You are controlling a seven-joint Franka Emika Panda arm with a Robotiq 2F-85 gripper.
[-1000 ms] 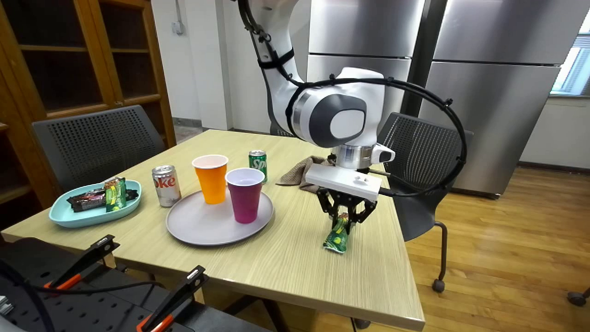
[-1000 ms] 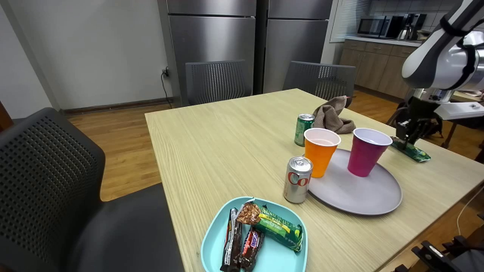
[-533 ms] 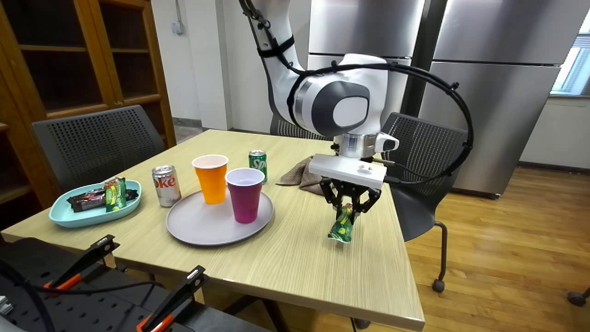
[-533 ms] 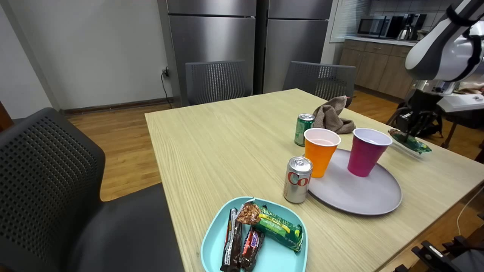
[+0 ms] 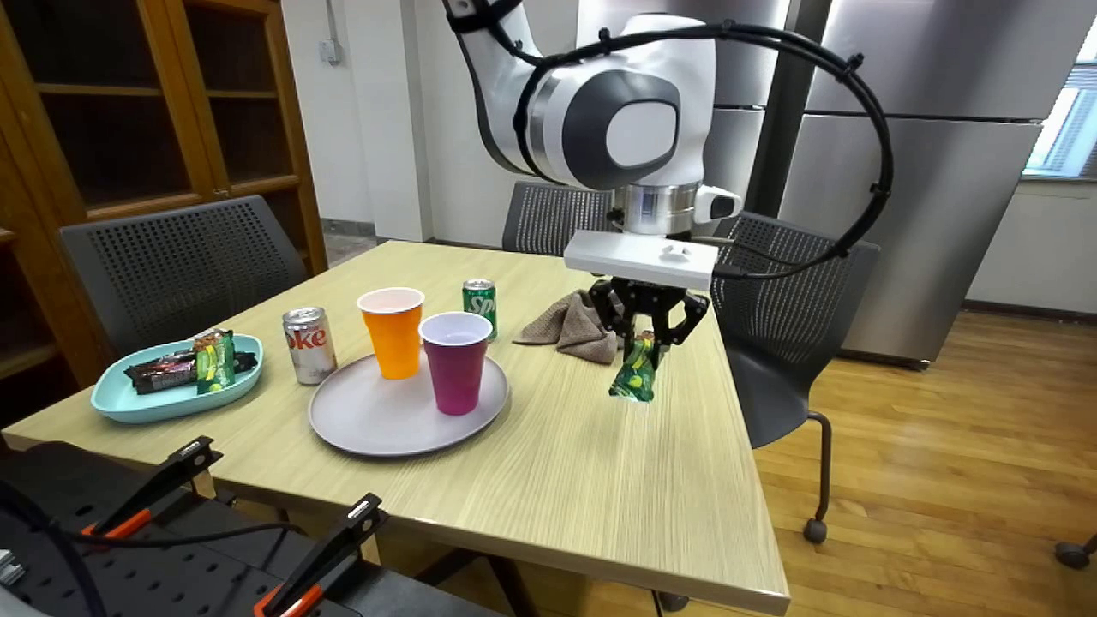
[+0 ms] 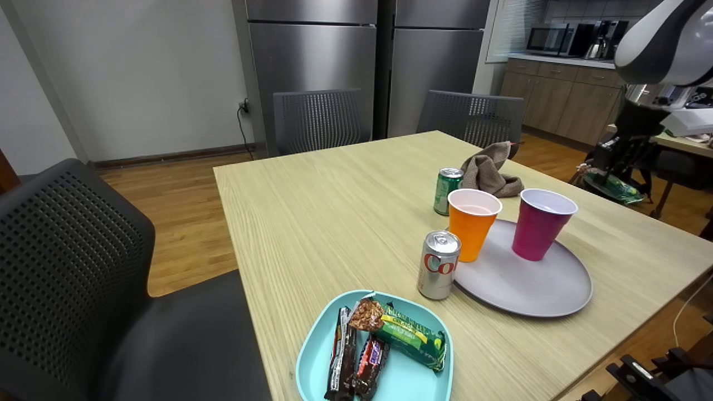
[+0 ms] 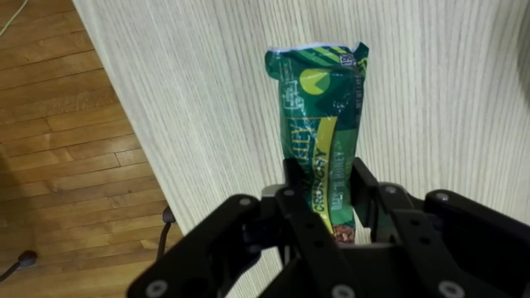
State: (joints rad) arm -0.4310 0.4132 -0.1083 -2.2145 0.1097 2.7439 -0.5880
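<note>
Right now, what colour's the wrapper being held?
The wrapper is mostly green with yellow, clearest in the wrist view.

The room looks like a kitchen or break room. In both exterior views, tall stainless-steel refrigerators (image 6: 313,78) stand on the far side. In an exterior view, wood-fronted lower cabinets (image 6: 560,100) at far right carry a dark boxy microwave (image 6: 548,40) below pale wall tiles (image 6: 585,10). Dark gray chairs (image 5: 184,266) with perforated backs, one showing casters, stand around a pale wood-grain table (image 5: 557,480).
</note>
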